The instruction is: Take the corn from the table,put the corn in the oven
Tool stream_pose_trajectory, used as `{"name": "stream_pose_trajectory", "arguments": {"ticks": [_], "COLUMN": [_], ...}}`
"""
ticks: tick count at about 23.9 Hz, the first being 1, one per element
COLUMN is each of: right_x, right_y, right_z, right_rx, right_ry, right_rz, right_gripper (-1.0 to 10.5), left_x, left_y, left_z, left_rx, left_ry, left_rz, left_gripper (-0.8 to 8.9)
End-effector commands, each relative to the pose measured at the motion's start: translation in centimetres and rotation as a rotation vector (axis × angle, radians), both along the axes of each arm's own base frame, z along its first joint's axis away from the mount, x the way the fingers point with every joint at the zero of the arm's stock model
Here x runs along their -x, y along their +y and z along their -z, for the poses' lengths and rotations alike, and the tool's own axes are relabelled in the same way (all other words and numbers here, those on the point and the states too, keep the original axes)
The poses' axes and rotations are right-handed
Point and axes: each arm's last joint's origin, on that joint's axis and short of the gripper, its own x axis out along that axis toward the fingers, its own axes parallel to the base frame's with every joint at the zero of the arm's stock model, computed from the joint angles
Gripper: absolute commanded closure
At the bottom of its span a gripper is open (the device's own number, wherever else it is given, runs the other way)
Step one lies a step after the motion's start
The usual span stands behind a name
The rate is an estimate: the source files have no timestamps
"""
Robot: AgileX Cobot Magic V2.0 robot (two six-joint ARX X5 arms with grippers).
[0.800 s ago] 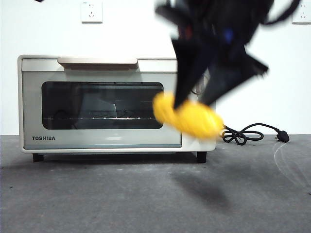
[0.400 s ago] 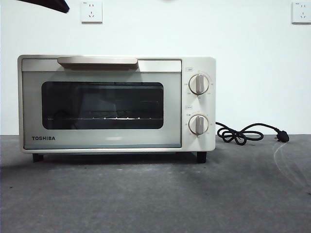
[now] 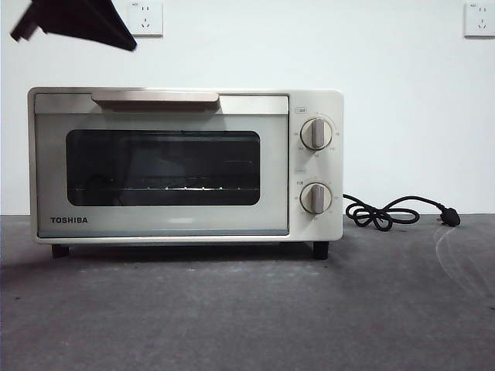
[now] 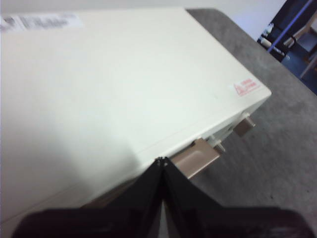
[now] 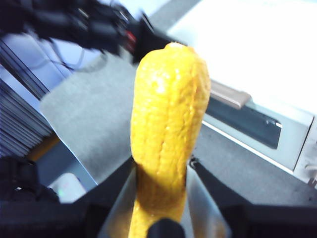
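The corn (image 5: 168, 124) shows only in the right wrist view, standing up between the jaws of my right gripper (image 5: 163, 167), which is shut on its lower part and held high above the table (image 5: 99, 109). That arm is out of the front view. The cream oven (image 3: 186, 166) stands on the table (image 3: 247, 309) with its door closed. My left gripper (image 4: 162, 161) is shut with nothing in it, hovering over the oven top (image 4: 114, 84) just above the bar handle (image 4: 198, 156). In the front view this left gripper (image 3: 116, 35) shows as a black tip at the top left.
A black power cord (image 3: 394, 210) lies coiled on the table to the right of the oven. Two knobs (image 3: 315, 133) sit on the oven's right panel. Wall sockets (image 3: 145, 17) are on the white wall behind.
The right gripper with the corn has risen out of the front view, uncovering the oven's knobs. The left arm's black tip has come further down into the top left corner.
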Motion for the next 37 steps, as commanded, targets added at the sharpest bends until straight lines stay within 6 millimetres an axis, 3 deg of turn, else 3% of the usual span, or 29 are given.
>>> {"name": "stream_pose_trajectory", "arguments": {"ticks": [1,10,21,37], "right_x": [0.3,0.6,0.6,0.6], "right_y": [-0.3,-0.8,-0.8,-0.8], "right_z": [-0.4,-0.7,-0.7,-0.7], "right_rx": [-0.023,-0.035,-0.025,-0.022], "right_ry": [-0.009,-0.019,-0.032,-0.045], "right_rz": [0.003,0.005,-0.002,0.005], "right_gripper": [9.6,9.6,9.6,9.6], "left_x": [-0.5,-1.2,-1.2,1.6], "left_y": [-0.8,-2.1,-2.4,-2.6], "left_z": [0.6,2.1,3.4,5.5], "left_rx": [0.000,-0.064,-0.172,-0.313], "left_ry": [0.022,0.066,0.125,0.431], "left_rz": [0.021,0.003,-0.016,0.066], "left_gripper": [8.19,8.19,8.19,8.19]}}
